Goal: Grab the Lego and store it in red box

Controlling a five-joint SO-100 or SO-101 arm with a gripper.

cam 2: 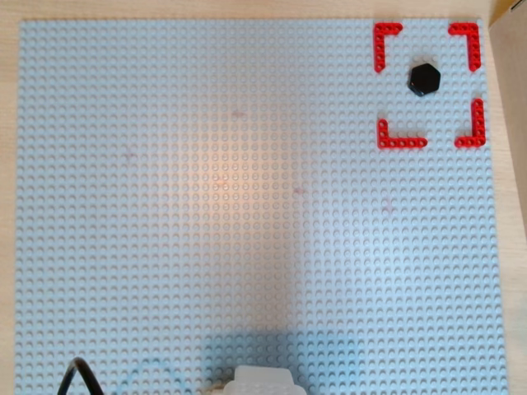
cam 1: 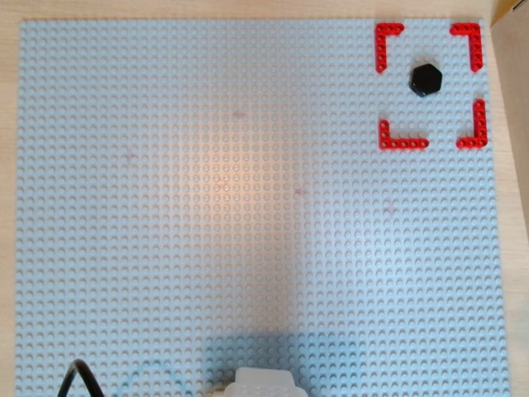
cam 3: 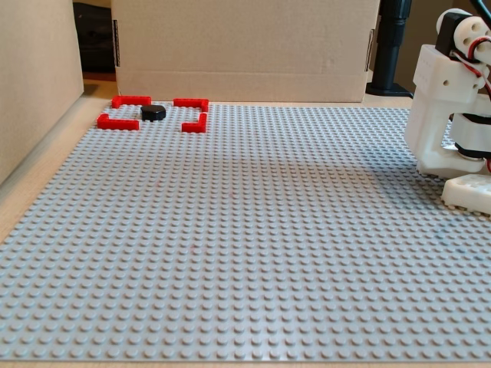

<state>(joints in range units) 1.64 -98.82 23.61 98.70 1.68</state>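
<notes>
Four red corner brackets mark out the red box (cam 1: 429,84) at the far corner of the grey baseplate (cam 1: 248,207), their gaps leaving a studded square open for storage. Folded back at the plate's near edge, the white arm (cam 3: 449,107) keeps its pincer out of sight, so I cannot tell its state. Inside that square, toward its upper middle in both overhead views, the Lego (cam 1: 426,78) lies flat: small, glossy, black, hexagonal, apparently already stored.

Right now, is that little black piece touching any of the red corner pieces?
Apart. Both overhead views show the Lego inside the red box, with grey baseplate visible all around it.
</notes>
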